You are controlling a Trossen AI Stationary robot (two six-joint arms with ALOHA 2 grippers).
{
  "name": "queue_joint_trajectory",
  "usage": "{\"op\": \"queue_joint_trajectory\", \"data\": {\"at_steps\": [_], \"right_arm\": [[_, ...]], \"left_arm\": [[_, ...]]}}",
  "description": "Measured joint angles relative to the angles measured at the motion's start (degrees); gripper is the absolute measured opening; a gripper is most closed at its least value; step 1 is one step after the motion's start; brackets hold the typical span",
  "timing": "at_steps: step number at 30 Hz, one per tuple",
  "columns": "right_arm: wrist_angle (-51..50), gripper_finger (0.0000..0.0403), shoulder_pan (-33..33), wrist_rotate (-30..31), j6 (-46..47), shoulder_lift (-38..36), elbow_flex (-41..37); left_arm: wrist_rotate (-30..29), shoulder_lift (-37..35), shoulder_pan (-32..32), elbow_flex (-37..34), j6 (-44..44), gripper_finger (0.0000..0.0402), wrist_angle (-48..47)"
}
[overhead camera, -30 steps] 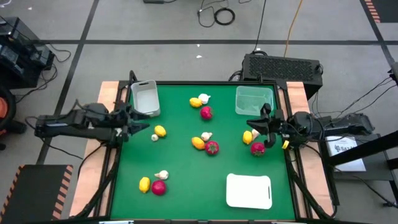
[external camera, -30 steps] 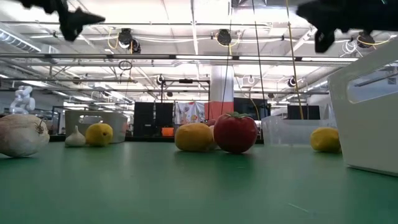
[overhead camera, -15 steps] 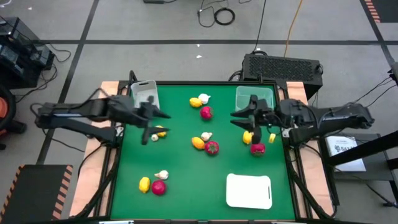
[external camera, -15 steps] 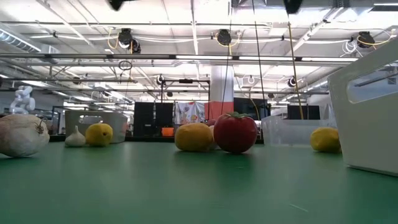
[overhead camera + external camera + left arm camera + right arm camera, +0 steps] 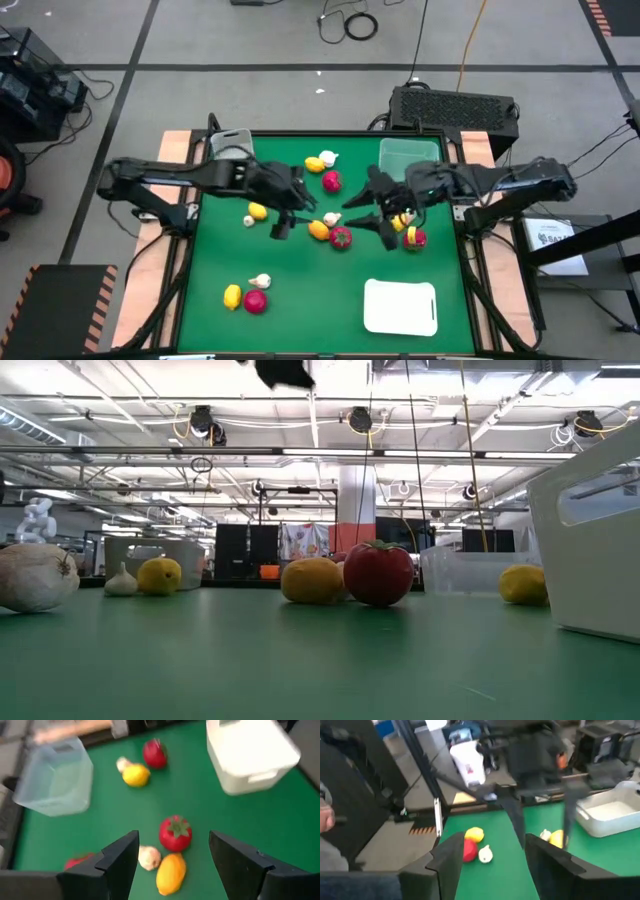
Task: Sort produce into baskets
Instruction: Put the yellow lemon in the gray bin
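Both grippers hover open and empty over the table's middle, facing each other. My left gripper (image 5: 293,208) (image 5: 172,855) is just left of the centre group: a red tomato-like piece (image 5: 341,238) (image 5: 175,832), a yellow lemon (image 5: 318,230) (image 5: 171,872) and a white garlic bulb (image 5: 332,218) (image 5: 149,857), all resting on the green mat. My right gripper (image 5: 366,208) (image 5: 500,857) is just right of that group. A lemon (image 5: 400,220) and a red piece (image 5: 414,238) lie beside the right arm.
A whitish rectangular bin (image 5: 232,156) stands at the far left, a greenish clear bin (image 5: 408,158) at the far right and a white tray (image 5: 400,306) at the near right. More produce lies far centre (image 5: 322,168), left (image 5: 256,212) and near left (image 5: 248,296).
Both arms have swung in from the table's side edges to its middle. My left gripper has gone toward the right edge and my right gripper toward the left edge, until they face each other over the centre group. No produce has moved.
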Motion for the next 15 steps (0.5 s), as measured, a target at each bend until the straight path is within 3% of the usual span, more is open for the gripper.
{"op": "queue_joint_trajectory", "data": {"at_steps": [8,15], "right_arm": [[-9.8,0.0142,3.4,0.3,1.4,4.6,2.7],[-19.2,0.0028,4.4,0.6,6.6,4.7,2.7]], "left_arm": [[1.9,10.5,0.9,0.0,0.0,0.0246,0.0],[1.4,16.9,1.2,-1.9,2.3,0.0246,-0.1]]}}
